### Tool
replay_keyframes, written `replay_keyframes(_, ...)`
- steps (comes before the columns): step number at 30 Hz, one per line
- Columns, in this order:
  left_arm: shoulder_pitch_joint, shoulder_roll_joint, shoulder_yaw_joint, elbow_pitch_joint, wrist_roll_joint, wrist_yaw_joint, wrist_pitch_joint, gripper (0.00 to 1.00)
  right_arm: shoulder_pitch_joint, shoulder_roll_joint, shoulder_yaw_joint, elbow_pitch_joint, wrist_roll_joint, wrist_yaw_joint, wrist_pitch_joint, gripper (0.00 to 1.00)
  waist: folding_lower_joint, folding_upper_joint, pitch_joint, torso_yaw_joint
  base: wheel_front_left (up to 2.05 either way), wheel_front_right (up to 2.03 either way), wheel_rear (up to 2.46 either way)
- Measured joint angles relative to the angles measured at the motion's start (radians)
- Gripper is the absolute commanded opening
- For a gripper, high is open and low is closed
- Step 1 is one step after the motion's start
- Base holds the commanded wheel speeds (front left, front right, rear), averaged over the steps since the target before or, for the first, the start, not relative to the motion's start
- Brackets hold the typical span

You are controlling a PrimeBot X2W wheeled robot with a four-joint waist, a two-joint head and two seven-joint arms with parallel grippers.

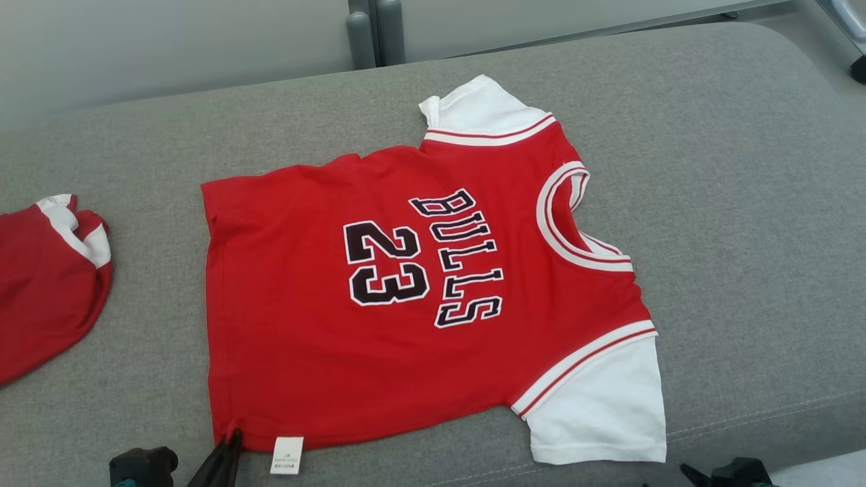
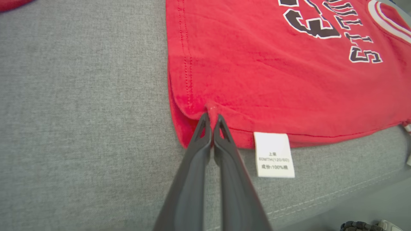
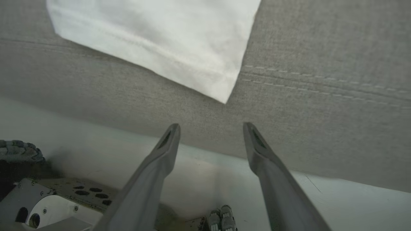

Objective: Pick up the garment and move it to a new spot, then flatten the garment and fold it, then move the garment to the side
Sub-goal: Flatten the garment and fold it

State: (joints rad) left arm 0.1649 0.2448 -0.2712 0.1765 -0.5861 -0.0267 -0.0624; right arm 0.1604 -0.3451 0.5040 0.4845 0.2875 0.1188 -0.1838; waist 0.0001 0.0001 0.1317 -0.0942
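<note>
One pinch on the hem, one gripper waiting

The left gripper (image 2: 210,117) is closed tight on the near hem corner of the red shirt (image 1: 406,291), just beside the white label (image 2: 274,154), likely to tug the cloth flat or lift it for a fold. The shirt lies spread, print up, in the middle of the grey cushion (image 1: 744,203), collar toward the robot's right. The right gripper (image 3: 210,128) hangs with its fingers apart and empty off the cushion's front edge, near the white sleeve (image 3: 160,41), probably ready to take that side. A second red garment (image 1: 47,291) sits bunched at the far left, well apart. The cushion is woven grey cloth with a stitched front seam; a pale floor (image 3: 80,138) lies below.
</note>
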Motion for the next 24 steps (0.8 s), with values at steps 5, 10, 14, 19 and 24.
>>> replay_keyframes(5, 0.000, 0.002, -0.002, -0.005, 0.000, 0.000, 0.003, 0.00, -0.011, -0.003, -0.023, -0.039, 0.022, 0.000, 0.000, 1.00, 0.0000, 0.0000, 0.009, -0.009, 0.00, 0.00, 0.00)
replay_keyframes(10, 0.000, 0.002, -0.006, -0.014, 0.000, 0.000, 0.009, 0.00, -0.022, -0.003, -0.023, -0.061, 0.024, 0.000, 0.002, 1.00, 0.0000, 0.0000, 0.013, -0.010, 0.00, 0.00, 0.00)
replay_keyframes(14, -0.001, 0.002, -0.016, -0.022, 0.000, 0.000, 0.010, 0.00, -0.026, -0.002, -0.026, -0.068, 0.034, 0.000, 0.009, 1.00, 0.0000, 0.0000, 0.016, -0.003, 0.00, 0.00, 0.00)
replay_keyframes(19, 0.000, 0.002, -0.015, -0.024, 0.000, 0.000, 0.010, 0.00, -0.029, 0.000, -0.025, -0.068, 0.045, 0.000, 0.027, 0.75, 0.0000, 0.0000, 0.020, 0.004, 0.00, 0.00, 0.00)
replay_keyframes(24, 0.000, 0.003, -0.015, -0.028, 0.000, 0.000, 0.010, 0.00, -0.028, 0.006, -0.017, -0.068, 0.058, 0.004, 0.036, 0.75, 0.0000, 0.0000, 0.022, 0.010, 0.00, 0.00, 0.00)
